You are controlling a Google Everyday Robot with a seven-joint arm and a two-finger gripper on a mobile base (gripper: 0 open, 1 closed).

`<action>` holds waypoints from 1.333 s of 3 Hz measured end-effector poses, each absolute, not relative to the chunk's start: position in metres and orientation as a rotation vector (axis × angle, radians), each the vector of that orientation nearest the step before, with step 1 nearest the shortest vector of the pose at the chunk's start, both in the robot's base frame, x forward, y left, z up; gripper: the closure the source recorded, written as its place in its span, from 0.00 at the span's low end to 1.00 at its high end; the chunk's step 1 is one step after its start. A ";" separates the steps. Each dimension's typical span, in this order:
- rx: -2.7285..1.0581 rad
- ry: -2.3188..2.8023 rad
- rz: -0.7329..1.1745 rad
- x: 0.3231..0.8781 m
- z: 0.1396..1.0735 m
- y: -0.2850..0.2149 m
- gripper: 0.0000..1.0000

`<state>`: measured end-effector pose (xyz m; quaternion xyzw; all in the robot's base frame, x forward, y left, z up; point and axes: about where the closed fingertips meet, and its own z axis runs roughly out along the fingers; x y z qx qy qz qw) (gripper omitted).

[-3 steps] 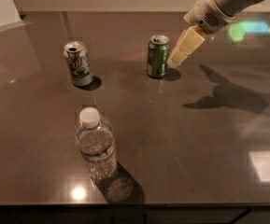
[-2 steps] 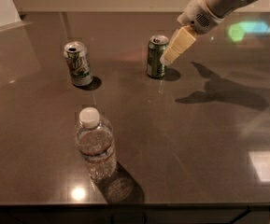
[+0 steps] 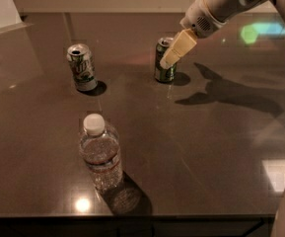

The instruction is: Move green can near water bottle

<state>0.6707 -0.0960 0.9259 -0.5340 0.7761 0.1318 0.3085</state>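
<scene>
The green can (image 3: 164,73) stands upright on the dark table (image 3: 211,147), right of centre towards the back. My gripper (image 3: 174,53) reaches in from the upper right and its cream fingers (image 3: 177,48) overlap the can's upper right side. The water bottle (image 3: 101,154) with its white cap stands upright near the table's front edge, left of centre, well apart from the can.
A white-silver can with green and red print (image 3: 82,67) stands upright at the back left. The table's front edge runs along the bottom of the view. The arm's shadow lies on the table at the right.
My gripper has moved left and down, from beside the green can's right to over its top. The can, the bottle and the other can have not moved.
</scene>
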 end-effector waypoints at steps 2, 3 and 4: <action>-1.451 2.044 0.361 0.674 0.910 -0.082 0.18; -1.458 2.042 0.366 0.675 0.905 -0.077 0.41; -1.453 2.038 0.370 0.675 0.905 -0.077 0.65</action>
